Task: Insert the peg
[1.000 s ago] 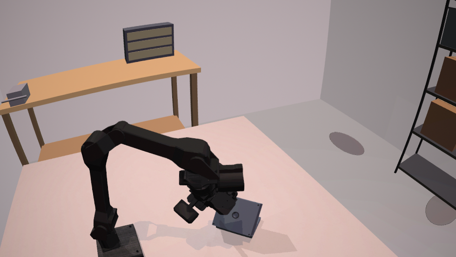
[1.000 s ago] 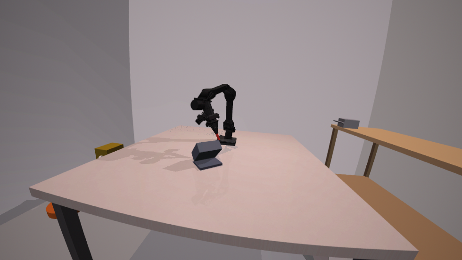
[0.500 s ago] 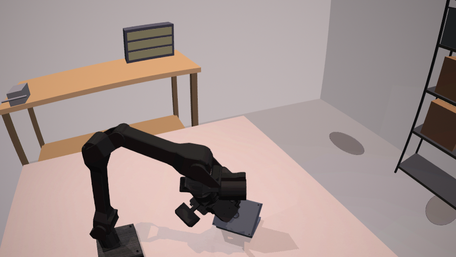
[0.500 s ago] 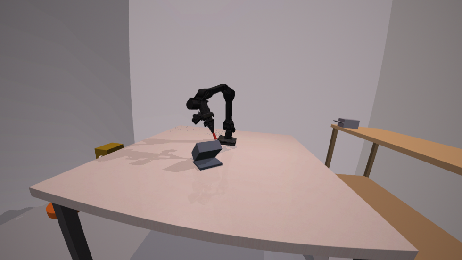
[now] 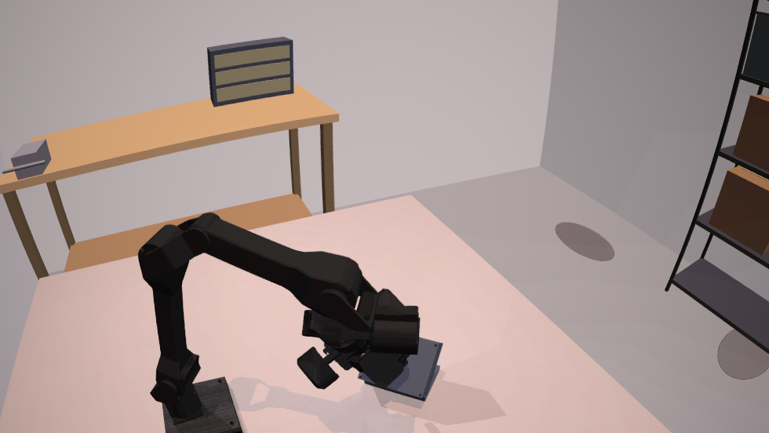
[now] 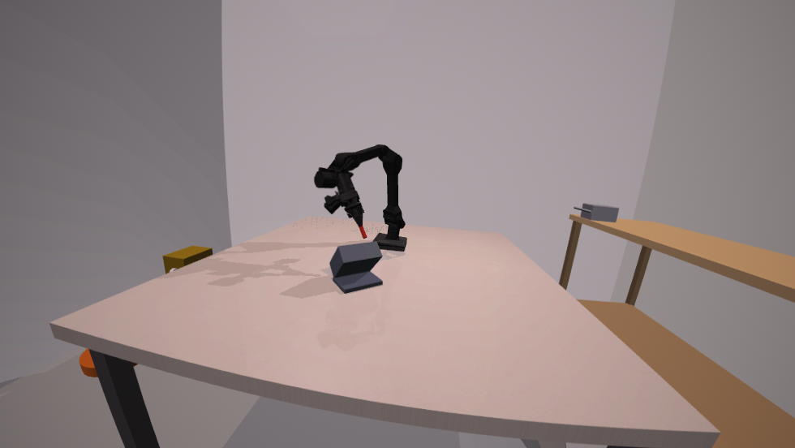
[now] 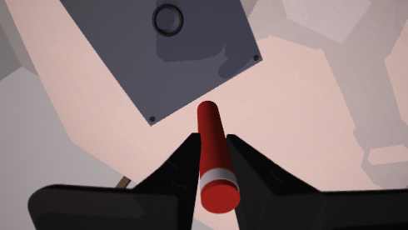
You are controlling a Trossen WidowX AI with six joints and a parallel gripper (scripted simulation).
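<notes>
The tool (image 7: 213,143) is closed on the red peg (image 7: 213,142), gripping it near its white-banded end. The peg hangs above the tabletop (image 7: 291,108), its free end pointing toward the grey panel (image 7: 137,71). The round hole (image 7: 167,19) in the panel is apart from the peg tip.

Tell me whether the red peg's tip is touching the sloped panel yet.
Apart. In the exterior view the peg hangs from the gripper with a thin strip of tabletop showing between its tip and the panel.
</notes>
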